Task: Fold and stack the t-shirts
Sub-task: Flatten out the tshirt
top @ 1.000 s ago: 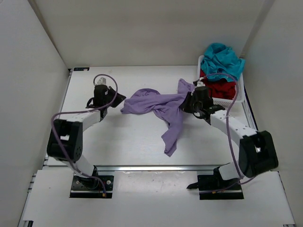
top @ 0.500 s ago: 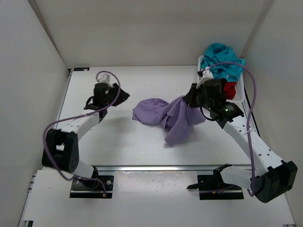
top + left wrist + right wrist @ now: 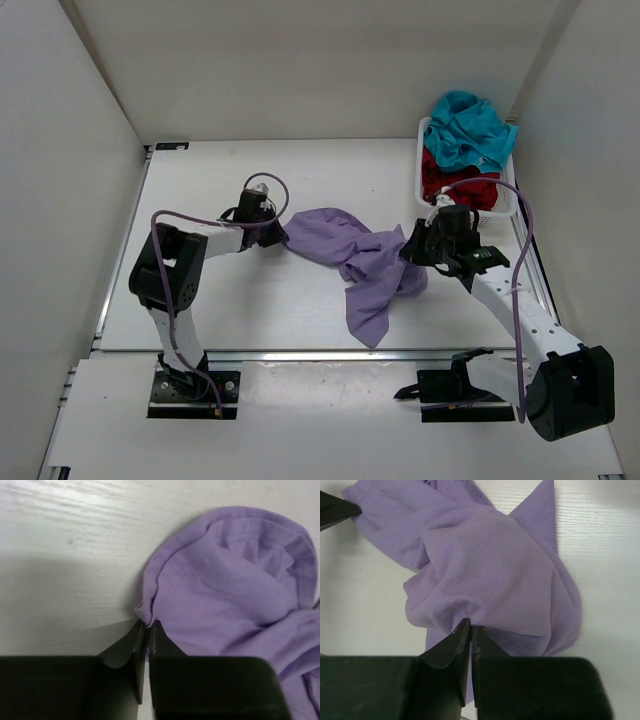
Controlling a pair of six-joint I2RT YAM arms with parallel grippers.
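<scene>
Spanning the middle of the desk [image 3: 230, 300]: lavender t-shirt [image 3: 345, 245], crumpled, unfolded, strung between both arms, with one loose end trailing toward the near edge. White mesh basket [image 3: 419, 176] sits at the far right corner. Teal t-shirt [image 3: 468, 125] is heaped at its far end, spilling over the rim; dark red t-shirt [image 3: 460, 185] lies nearer in the same basket. Left gripper [image 3: 146, 626] is low on the desk, clenched on the hem at the lavender t-shirt's left end. Right gripper [image 3: 470, 625] is clenched on a bunched fold at its right side, fabric puckering at the fingertips.
</scene>
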